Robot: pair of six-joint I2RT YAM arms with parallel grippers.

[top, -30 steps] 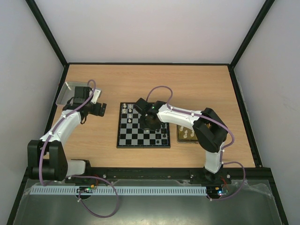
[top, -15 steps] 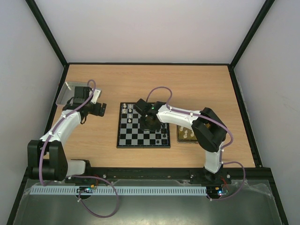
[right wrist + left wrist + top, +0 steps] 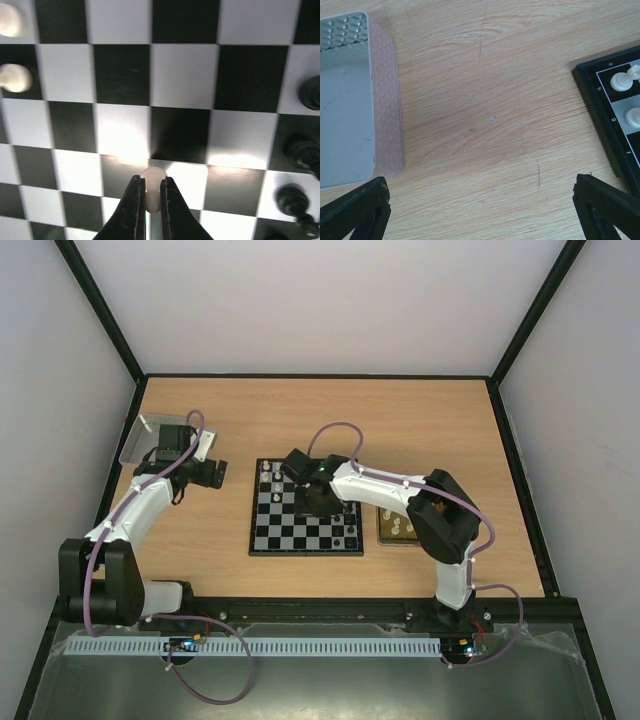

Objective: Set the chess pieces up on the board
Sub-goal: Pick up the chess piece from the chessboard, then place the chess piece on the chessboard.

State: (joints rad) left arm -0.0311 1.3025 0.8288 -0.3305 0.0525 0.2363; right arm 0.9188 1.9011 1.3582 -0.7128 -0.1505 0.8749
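Note:
The board [image 3: 270, 536] lies mid-table, its squares filling the right wrist view [image 3: 185, 75]. My right gripper [image 3: 148, 179] is shut on a small white chess piece [image 3: 153, 174], held just above the squares. Two more white pieces [image 3: 15, 78] stand at that view's left, and black pieces [image 3: 300, 150] line its right edge. From above, the right gripper [image 3: 318, 502] hangs over the board's middle. My left gripper [image 3: 481, 200] is open over bare wood, between the grey tray and the board's corner [image 3: 600, 100], where two white pieces [image 3: 620, 80] stand.
A grey metal tray [image 3: 140, 435] sits at the back left, its pink-sided wall [image 3: 387, 100] close to the left gripper. A shiny yellow tray [image 3: 385, 532] holding white pieces [image 3: 402, 525] lies right of the board, under the right forearm.
The right gripper's fingers have closed on the white piece, and the right wrist has shifted slightly left over the board. The left arm has not moved.

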